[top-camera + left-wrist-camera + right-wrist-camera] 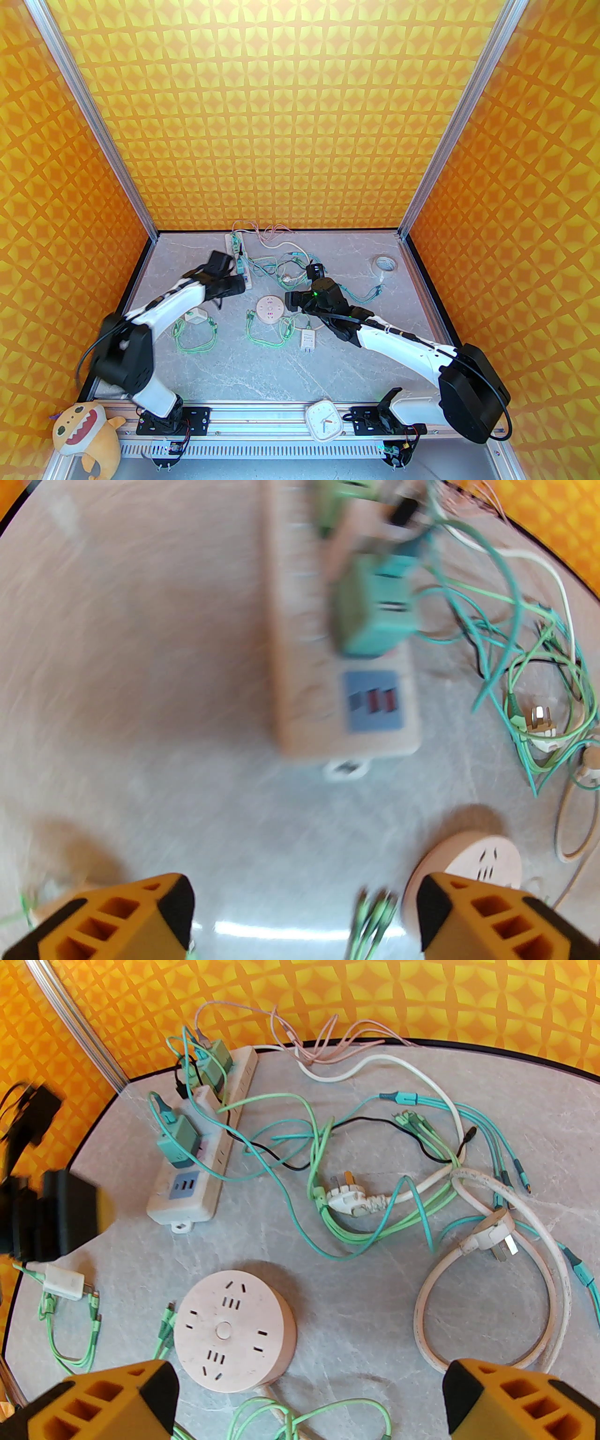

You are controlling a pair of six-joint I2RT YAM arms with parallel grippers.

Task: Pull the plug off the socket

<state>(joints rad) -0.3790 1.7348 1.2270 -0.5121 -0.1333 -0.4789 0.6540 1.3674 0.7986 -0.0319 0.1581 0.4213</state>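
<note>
A white power strip socket (pixel 187 1196) lies at the back left of the table, with a teal-green plug (pixel 180 1140) seated in it just above its blue USB panel and two more green plugs (pixel 213 1061) further along. In the blurred left wrist view the same plug (pixel 375 616) and strip (pixel 300 705) lie ahead of my left gripper (pixel 304 916), which is open with nothing between its orange fingers. In the top view my left gripper (pixel 236 283) hovers at the strip's near end. My right gripper (pixel 311 1400) is open above a round white socket (pixel 234 1330).
Tangled green, white and black cables (pixel 328 1147) with two loose white plugs (pixel 349 1196) spread right of the strip. A small white adapter (pixel 63 1283), another adapter (pixel 308 338) and a tape roll (pixel 386 264) lie on the table. A clock (pixel 324 418) and a plush toy (pixel 84 436) sit at the near edge.
</note>
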